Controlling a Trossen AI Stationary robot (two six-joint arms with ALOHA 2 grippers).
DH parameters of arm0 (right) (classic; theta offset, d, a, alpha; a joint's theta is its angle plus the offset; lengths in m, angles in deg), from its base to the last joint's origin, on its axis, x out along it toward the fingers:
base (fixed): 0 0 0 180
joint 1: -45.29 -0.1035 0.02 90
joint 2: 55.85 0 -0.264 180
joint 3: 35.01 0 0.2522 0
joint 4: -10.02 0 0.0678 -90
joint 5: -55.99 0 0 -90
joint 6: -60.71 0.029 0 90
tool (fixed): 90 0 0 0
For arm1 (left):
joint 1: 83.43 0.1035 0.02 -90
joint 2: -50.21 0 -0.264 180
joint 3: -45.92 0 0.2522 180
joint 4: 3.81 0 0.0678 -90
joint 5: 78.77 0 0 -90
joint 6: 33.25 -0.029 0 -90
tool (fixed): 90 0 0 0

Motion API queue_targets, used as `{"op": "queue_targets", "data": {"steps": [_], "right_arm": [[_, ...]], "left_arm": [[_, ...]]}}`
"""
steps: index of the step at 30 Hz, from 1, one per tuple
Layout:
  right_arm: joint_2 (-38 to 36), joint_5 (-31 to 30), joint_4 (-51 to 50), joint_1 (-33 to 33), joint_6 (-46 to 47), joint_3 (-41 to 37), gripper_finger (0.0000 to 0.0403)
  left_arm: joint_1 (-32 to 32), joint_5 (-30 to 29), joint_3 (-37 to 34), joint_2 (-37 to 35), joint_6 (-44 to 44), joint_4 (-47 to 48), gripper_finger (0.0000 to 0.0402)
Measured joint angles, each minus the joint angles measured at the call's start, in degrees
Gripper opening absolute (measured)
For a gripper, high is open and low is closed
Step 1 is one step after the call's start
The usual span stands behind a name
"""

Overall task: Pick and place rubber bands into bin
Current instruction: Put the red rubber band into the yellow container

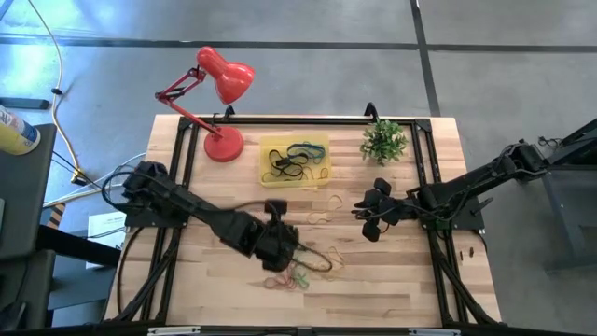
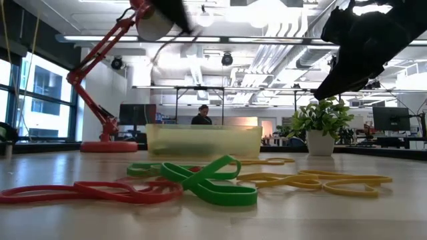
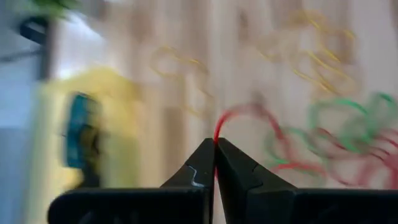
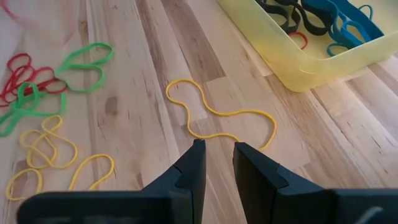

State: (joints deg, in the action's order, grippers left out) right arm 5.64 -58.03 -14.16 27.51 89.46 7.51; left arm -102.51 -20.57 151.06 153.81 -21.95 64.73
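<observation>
Left gripper point(image 3: 214, 144): fingers pressed together, pinching a thin red rubber band point(image 3: 239, 115) that arcs up from the tips. Raised over the near middle of the table point(image 1: 401, 289), beside the loose pile of rubber bands point(image 1: 298, 271) in red, green and yellow. Close to the low camera, a green band point(image 2: 213, 181) lying over a red one point(image 2: 87, 192), yellow loops point(image 2: 320, 181) to one side.

Right gripper point(image 4: 216, 149): fingers slightly apart, gripping nothing, hovering well above and to the right of a long yellow band point(image 4: 217, 115) lying flat on the wood. Right of the table's middle, short of the bin.

Bin point(image 1: 322, 140): translucent yellow, at the far side of the table between the red lamp point(image 1: 222, 79) and a small potted plant point(image 1: 384, 140), already holding dark and blue bands point(image 4: 329, 18).
</observation>
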Motion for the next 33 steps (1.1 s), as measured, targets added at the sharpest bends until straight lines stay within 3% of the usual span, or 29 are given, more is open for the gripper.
{"op": "queue_targets", "data": {"steps": [6, 11, 16, 22, 33], "right_arm": [[0.00, 0.16, 0.86, 0.00, 0.84, -0.01, 0.0073], [0.00, -0.29, 1.56, 0.00, 2.07, -0.01, 0.0073], [0.00, -2.08, 1.73, 0.00, 4.69, -0.01, 0.0073], [0.00, -3.58, 1.75, 0.00, 7.20, -0.01, 0.0073], [0.00, -6.53, 3.14, 0.20, 8.62, -0.01, 0.0073]], "left_arm": [[5.80, -4.58, 7.64, -0.07, -12.60, 2.24, 0.0000], [14.46, -4.52, 8.39, -0.05, -23.37, 2.24, 0.0000], [23.76, 0.65, 7.64, 0.23, -32.87, -1.42, 0.0000], [33.31, 11.02, 4.36, 0.32, -40.71, -10.83, 0.0000], [40.13, 23.07, -7.71, 0.34, -44.33, -23.50, 0.0000]]}}
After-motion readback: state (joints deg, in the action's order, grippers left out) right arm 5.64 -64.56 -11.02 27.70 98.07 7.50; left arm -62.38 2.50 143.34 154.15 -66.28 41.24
